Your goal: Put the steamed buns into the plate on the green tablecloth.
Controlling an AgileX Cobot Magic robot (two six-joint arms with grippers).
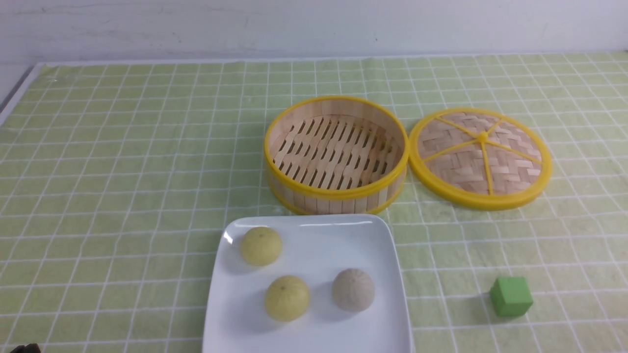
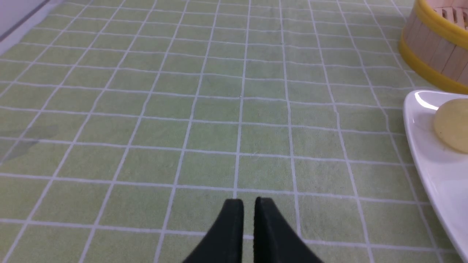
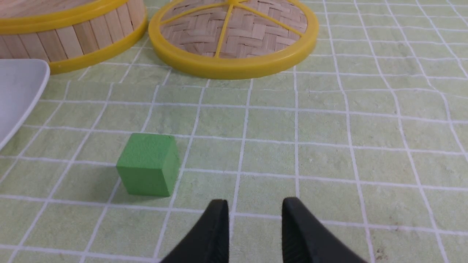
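Note:
Three steamed buns lie in the white square plate point(image 1: 314, 255) on the green tablecloth point(image 1: 122, 171): a pale yellow bun point(image 1: 261, 245) at its far left, a second yellow one point(image 1: 287, 297) nearer, and a beige one point(image 1: 353, 289) to the right. Only the tip of my left gripper appears in the front view. In the left wrist view my left gripper point(image 2: 248, 200) hovers over bare cloth, its jaws a narrow slit apart and empty, with the plate's edge point(image 2: 435, 171) and one yellow bun point(image 2: 453, 126) off to the side. My right gripper point(image 3: 254, 200) stands open over cloth, holding nothing.
An empty bamboo steamer basket point(image 1: 336, 154) with a yellow rim stands just behind the plate. Its woven lid point(image 1: 481, 157) lies flat to the right. A green cube point(image 1: 511, 295) sits on the cloth right of the plate, close beside the right gripper.

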